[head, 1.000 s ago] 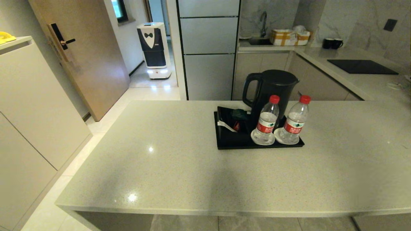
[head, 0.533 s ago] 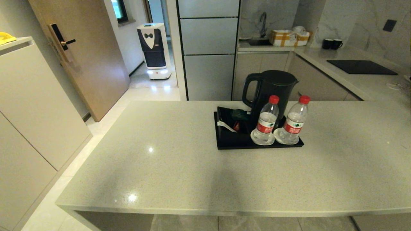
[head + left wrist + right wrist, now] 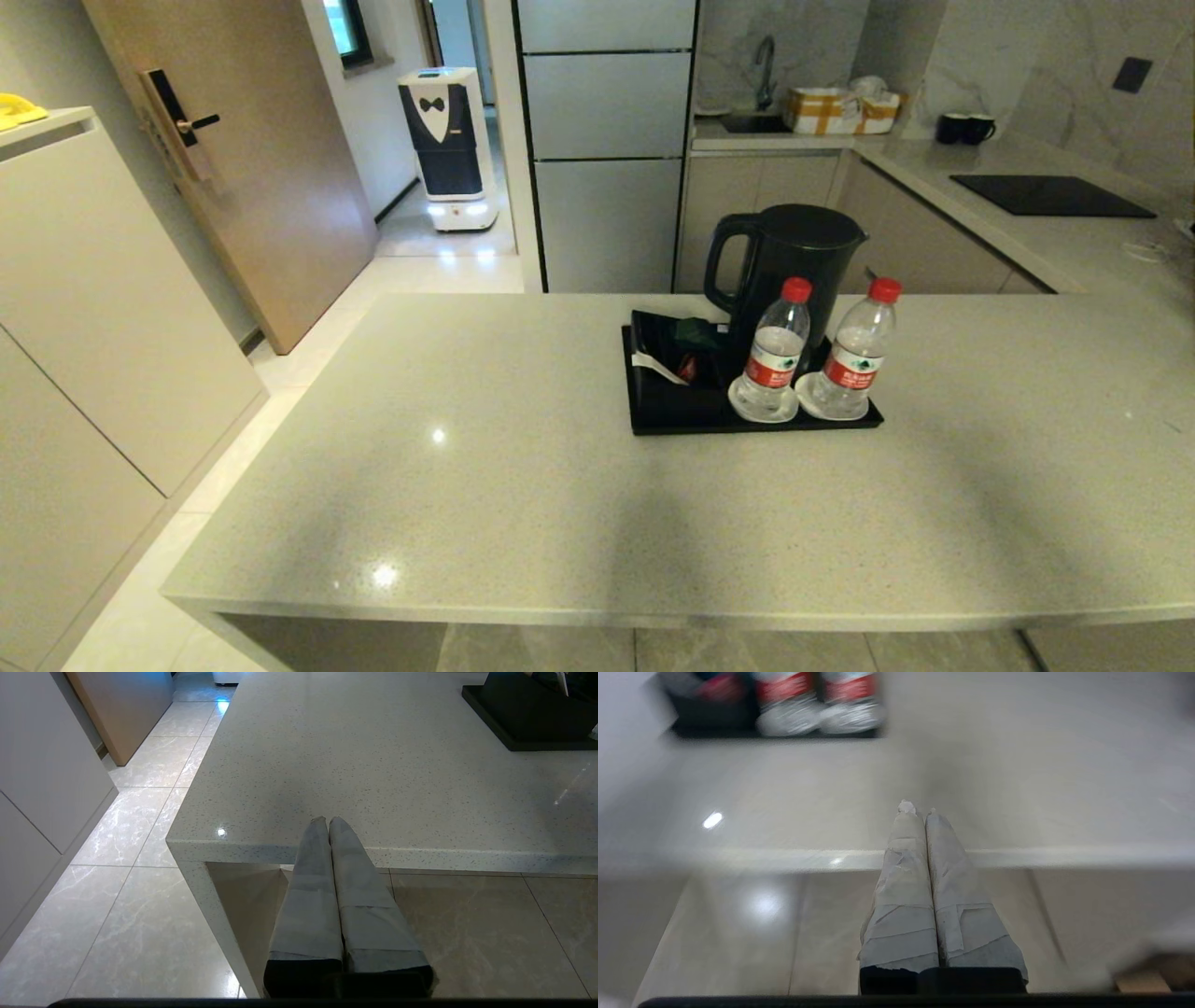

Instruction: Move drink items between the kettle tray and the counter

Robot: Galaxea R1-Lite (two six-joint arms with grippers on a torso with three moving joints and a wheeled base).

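1. A wooden door [image 3: 252, 177] with a black handle plate stands open at ten o'clock.
2. Pale flat-fronted cabinets [image 3: 84, 308] fill the nine o'clock side, with a yellow object [image 3: 17, 108] on top.
3. Marbled light floor tiles [image 3: 135, 826] run along the cabinets toward the doorway.
4. A white service unit with a bow-tie front [image 3: 446, 145] stands in the doorway at eleven o'clock, lights glowing at its base.
5. Tall grey panelled doors [image 3: 607, 140] rise at twelve o'clock.
6. At one o'clock a faucet [image 3: 766, 65] stands over a sink, beside a taped cardboard box [image 3: 840, 109].
7. At two o'clock two black mugs [image 3: 966, 126] and a black cooktop [image 3: 1050, 194] sit on a grey worktop under a marbled wall.
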